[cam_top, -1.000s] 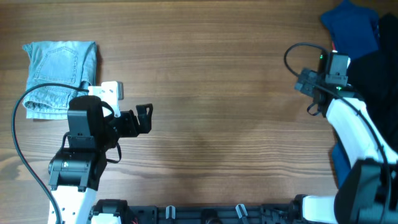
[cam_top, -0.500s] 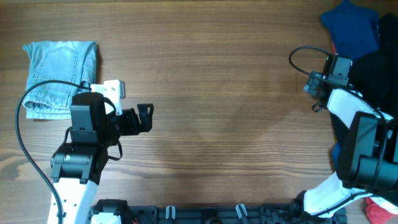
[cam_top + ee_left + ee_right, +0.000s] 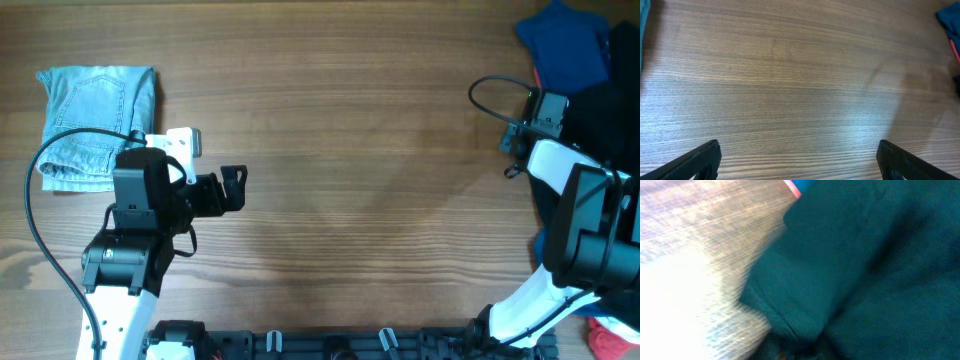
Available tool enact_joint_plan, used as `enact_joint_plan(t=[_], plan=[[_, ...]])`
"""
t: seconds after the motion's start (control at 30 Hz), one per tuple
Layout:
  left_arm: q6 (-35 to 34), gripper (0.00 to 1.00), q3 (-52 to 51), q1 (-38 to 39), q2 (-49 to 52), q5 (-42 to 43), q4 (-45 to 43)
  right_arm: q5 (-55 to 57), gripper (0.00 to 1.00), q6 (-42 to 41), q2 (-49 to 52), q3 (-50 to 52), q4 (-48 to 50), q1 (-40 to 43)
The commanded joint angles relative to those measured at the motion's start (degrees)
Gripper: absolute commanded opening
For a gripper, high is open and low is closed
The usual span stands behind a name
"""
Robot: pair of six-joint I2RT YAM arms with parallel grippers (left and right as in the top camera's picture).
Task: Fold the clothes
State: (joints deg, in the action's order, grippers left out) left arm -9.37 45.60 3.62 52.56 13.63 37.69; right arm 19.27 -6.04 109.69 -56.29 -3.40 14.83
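The clothes (image 3: 612, 125) are a black garment bunched at the table's right edge; in the right wrist view the garment (image 3: 865, 270) fills most of the blurred frame and looks dark teal. My right gripper (image 3: 537, 130) points down at the garment's left edge. Its fingers are hidden, and a fold of the fabric gathers at the bottom middle of its view, where the jaws close. My left gripper (image 3: 232, 190) hovers over bare wood at the left. In the left wrist view the left gripper (image 3: 799, 160) is wide open, holding nothing.
A folded light-blue denim piece (image 3: 98, 125) lies at the far left, behind my left arm. A royal-blue cloth (image 3: 565, 45) sits at the back right corner. A pink-red item (image 3: 605, 342) shows at the front right corner. A cable loop (image 3: 492, 95) juts left of my right wrist.
My right arm has moved right onto the black garment's edge and its jaws have closed. The left arm and the denim piece have stayed put.
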Motion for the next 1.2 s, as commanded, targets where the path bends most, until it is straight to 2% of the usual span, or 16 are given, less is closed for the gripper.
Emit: enact_joint_plan(t=[0.0,0.13,0.27,0.37,0.4,0.5,0.57,0.67,0.77,0.87,1.03,1.1,1.13,1.17], plan=[[-0.55,1.0,1.14,-0.37,0.07,0.92,-0.2,0.46,0.04,0.09,-0.57,0.24,-1.07,0.2],[-0.52,1.0,1.14,-0.37,0.07,0.92,-0.2,0.39,0.04,1.05,-9.53,-1.77,-4.63,0.13],[-0.52,1.0,1.14,-0.37,0.07,0.92,-0.2,-0.24,0.04,7.8,-24.55,-5.62,-9.99,-3.17],[-0.52,1.0,1.14,-0.37,0.07,0.92,-0.2,-0.28,0.04,9.73,-33.81,-5.9,-13.29,-8.94],[-0.52,1.0,1.14,-0.37,0.07,0.92,-0.2,-2.03,0.04,10.56,-38.4,-5.9,-16.87,-14.53],[-0.52,1.0,1.14,-0.37,0.07,0.92,-0.2,-9.05,0.04,9.7,-41.57,-5.9,-22.73,-23.74],[-0.52,1.0,1.14,-0.37,0.07,0.92,-0.2,-13.68,0.04,5.27,-40.79,-5.84,-24.5,-31.28],[-0.52,1.0,1.14,-0.37,0.07,0.92,-0.22,-14.25,0.04,-0.5,-36.89,-5.84,-23.02,-38.71],[-0.52,1.0,1.14,-0.37,0.07,0.92,-0.22,-15.39,0.04,-1.68,-30.53,-5.86,-18.51,-44.37],[-0.52,1.0,1.14,-0.37,0.07,0.92,-0.22,-16.76,0.04,-3.52,-24.7,-5.86,-9.55,-48.39],[-0.52,1.0,1.14,-0.37,0.07,0.92,-0.2,-16.79,0.05,-15.69,-17.99,-5.86,11.98,-53.09],[-0.52,1.0,1.14,-0.37,0.07,0.92,-0.42,-16.37,0.04,-16.5,-16.59,-5.86,15.19,-53.79],[-0.52,1.0,1.14,-0.37,0.07,0.92,-0.66,-14.58,0.18,-16.5,-16.24,-5.86,14.71,-53.77],[-0.52,1.0,1.14,-0.37,0.07,0.92,-0.96,-11.98,0.5,-16.46,-16.24,-5.86,13.22,-53.53]])
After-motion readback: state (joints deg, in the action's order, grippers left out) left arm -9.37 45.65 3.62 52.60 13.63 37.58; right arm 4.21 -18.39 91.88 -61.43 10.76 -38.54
